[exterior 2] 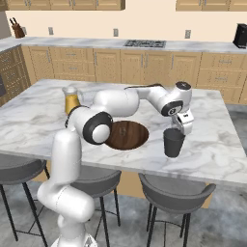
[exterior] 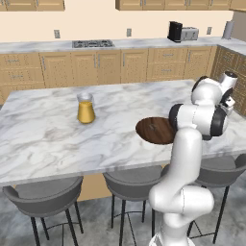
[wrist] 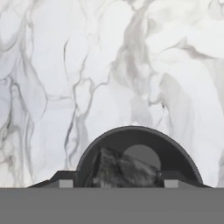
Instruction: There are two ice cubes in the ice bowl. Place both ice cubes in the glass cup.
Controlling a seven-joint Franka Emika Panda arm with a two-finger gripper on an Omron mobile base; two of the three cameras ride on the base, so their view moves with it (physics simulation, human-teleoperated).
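1. This is a rendered home kitchen: light wooden base cabinets (exterior: 96,67) with drawers and doors run along the back wall, and wall cabinets (exterior: 168,5) hang above them.
2. A gas hob (exterior: 92,43) is set into the far marble worktop, with a toaster (exterior: 190,33) and a dark coffee machine (exterior: 175,31) near it.
3. A knife block (exterior 2: 18,30) stands on the worktop in the corner.
4. A marble-topped island bench (exterior: 43,134) fills the middle, with grey bar stools (exterior: 45,196) tucked along its near side.
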